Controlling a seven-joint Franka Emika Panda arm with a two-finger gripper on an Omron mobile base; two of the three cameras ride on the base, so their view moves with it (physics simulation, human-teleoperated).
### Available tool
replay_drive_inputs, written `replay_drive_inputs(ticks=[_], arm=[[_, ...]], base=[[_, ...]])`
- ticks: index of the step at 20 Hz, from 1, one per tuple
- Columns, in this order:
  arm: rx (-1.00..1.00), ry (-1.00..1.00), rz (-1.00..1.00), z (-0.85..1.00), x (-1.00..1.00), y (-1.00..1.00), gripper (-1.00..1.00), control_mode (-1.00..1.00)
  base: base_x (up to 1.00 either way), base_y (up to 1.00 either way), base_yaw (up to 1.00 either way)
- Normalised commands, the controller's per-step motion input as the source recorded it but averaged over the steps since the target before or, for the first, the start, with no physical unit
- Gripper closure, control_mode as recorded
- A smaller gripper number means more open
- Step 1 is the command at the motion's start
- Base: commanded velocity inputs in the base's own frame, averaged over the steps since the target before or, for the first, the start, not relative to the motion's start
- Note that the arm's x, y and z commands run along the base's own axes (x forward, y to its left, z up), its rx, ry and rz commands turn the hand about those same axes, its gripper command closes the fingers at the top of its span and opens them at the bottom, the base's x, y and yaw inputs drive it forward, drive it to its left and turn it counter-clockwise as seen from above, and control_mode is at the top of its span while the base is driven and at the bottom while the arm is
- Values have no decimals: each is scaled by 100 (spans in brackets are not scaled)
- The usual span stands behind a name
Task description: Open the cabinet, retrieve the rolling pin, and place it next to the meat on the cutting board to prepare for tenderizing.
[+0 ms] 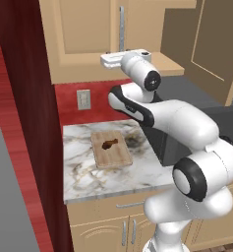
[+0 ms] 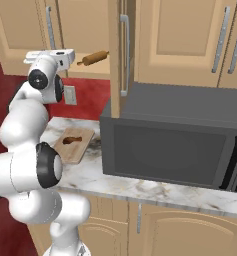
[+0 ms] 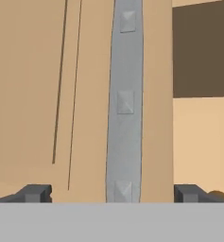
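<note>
The meat lay on the cutting board, which sat on the counter left of the microwave. Above, the rolling pin rested on the cabinet shelf. My gripper faced a door handle, one finger on each side.

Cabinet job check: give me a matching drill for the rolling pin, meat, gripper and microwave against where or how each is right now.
Things:
1. rolling pin
2. meat
3. gripper
4. microwave

States:
A. open, its fingertips either side of the silver door handle
B. lying on the cutting board
C. on the cabinet shelf
D. standing on the counter, right of the board

Pairs: 1-C, 2-B, 3-A, 4-D
</note>
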Motion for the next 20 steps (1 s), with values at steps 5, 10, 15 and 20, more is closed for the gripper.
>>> replay_drive_inputs(ticks=[5, 10, 15, 20], arm=[[-1, -2, 0, 0, 0, 18, 100, -100], [0, -1, -5, 0, -8, 0, 100, -100], [0, -1, -11, 3, -19, 0, 100, -100], [0, 0, -13, 1, -7, 0, 100, -100]], base=[[0, 0, 0], [0, 0, 0], [0, 0, 0], [0, 0, 0]])
